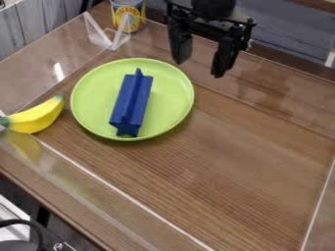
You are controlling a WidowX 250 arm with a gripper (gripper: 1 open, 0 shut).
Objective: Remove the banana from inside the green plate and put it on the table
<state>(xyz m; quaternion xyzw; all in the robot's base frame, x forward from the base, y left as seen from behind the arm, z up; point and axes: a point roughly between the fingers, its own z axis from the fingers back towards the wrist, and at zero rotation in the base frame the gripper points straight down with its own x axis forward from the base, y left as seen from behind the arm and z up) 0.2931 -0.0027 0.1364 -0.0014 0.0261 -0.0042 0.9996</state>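
Observation:
The yellow banana (pixel 35 116) lies on the brown wood-grain table (pixel 222 157) at the left edge, just outside the rim of the green plate (pixel 92 93). A long blue ridged block (pixel 131 100) rests in the middle of the plate. My black gripper (pixel 203 57) hangs above the table behind the plate's far right side, its fingers pointing down and spread apart, open with nothing between them. It is well away from the banana.
A yellow and blue can (pixel 125 15) stands at the back of the table behind the plate. A clear raised strip (pixel 98 34) runs near it. The table's front and left edges lie close to the banana.

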